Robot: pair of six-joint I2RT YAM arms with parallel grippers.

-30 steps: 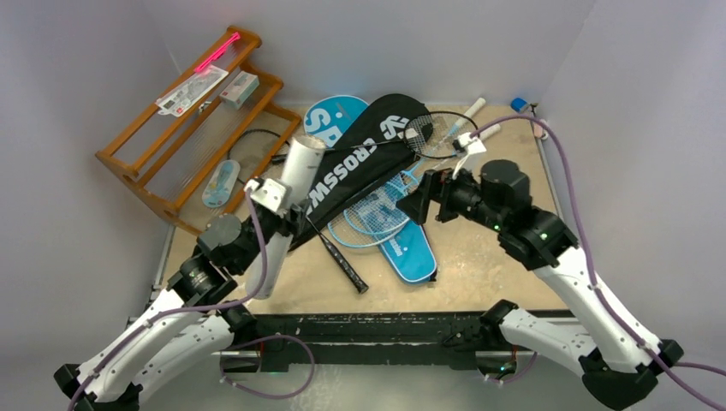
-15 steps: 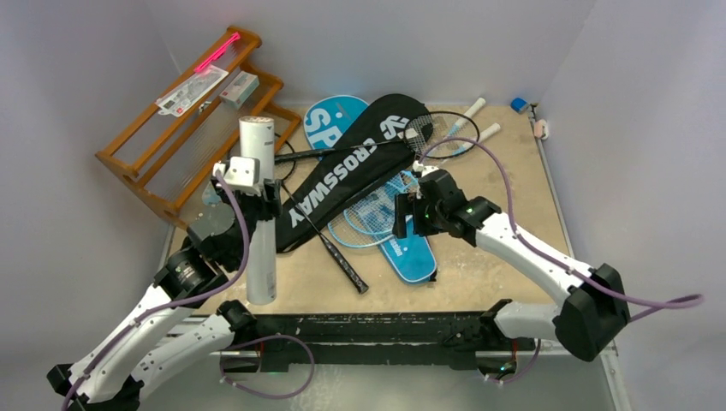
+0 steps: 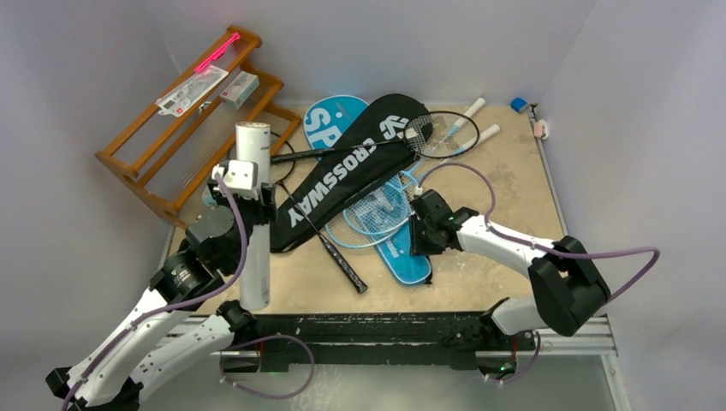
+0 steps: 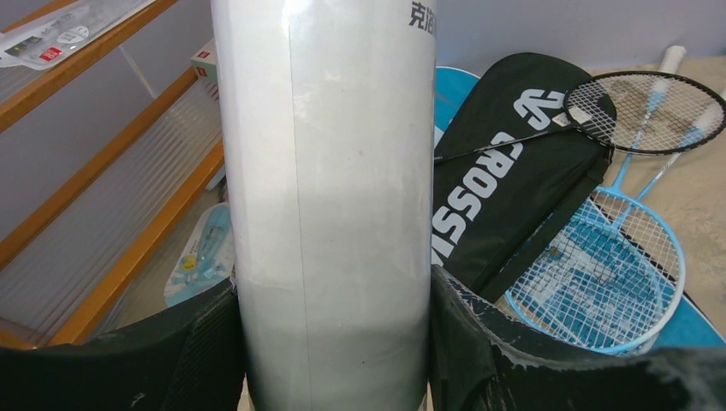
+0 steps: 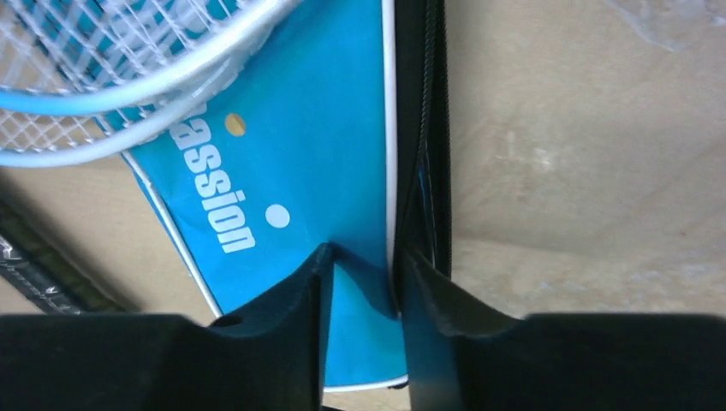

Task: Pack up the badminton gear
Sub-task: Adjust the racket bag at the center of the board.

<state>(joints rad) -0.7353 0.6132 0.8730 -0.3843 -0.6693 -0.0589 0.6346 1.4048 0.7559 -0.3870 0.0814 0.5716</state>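
A long white tube (image 3: 253, 154) (image 4: 334, 154) stands upright at the table's left front, with my left gripper (image 3: 248, 205) (image 4: 334, 287) shut on its upper part. The black CROSSWAY cover (image 3: 360, 158) (image 4: 505, 163) lies across the blue cover (image 3: 330, 120) (image 5: 282, 154). A black racket (image 3: 441, 133) and a light-blue racket (image 3: 377, 210) (image 4: 599, 274) rest on them. My right gripper (image 3: 419, 244) (image 5: 364, 257) is down at the blue cover's near end, shut on its zipped right edge. No shuttlecock is in view.
A wooden rack (image 3: 171, 145) stands at the back left, holding packaged items and a pink stick (image 3: 216, 53). A flat blue-printed pack (image 3: 221, 182) lies under it. A black racket handle (image 3: 342, 261) points at the front edge. A small blue object (image 3: 519, 104) sits back right.
My left arm raised the white tube from a slant to upright and drew it left. My right arm swung down to the blue cover's near end and its jaws closed on the edge.
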